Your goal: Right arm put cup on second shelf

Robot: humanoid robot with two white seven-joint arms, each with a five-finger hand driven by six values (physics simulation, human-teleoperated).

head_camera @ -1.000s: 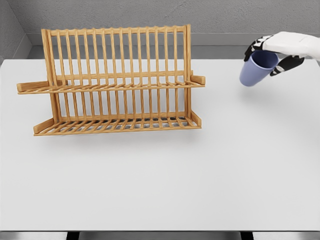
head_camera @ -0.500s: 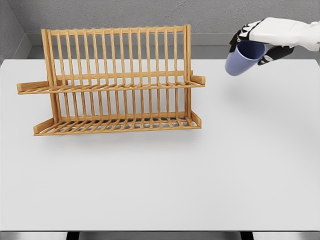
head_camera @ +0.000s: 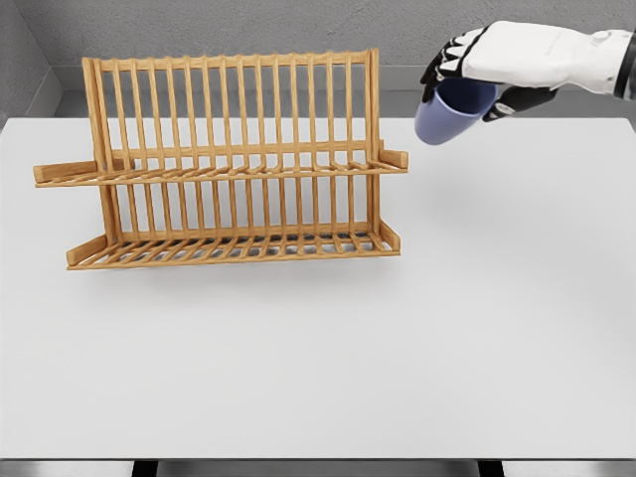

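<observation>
One robot hand, the right robot hand (head_camera: 475, 72), is in view at the upper right, its fingers wrapped around the blue cup (head_camera: 449, 109). That cup hangs in the air, tilted, its closed base pointing down and to the left. It sits just right of the wooden dish rack (head_camera: 227, 164), higher than the rack's upper shelf (head_camera: 219, 175), which runs left to right. My judgement: the coming move goes leftward and down onto that shelf, across the white surface (head_camera: 397, 348).
</observation>
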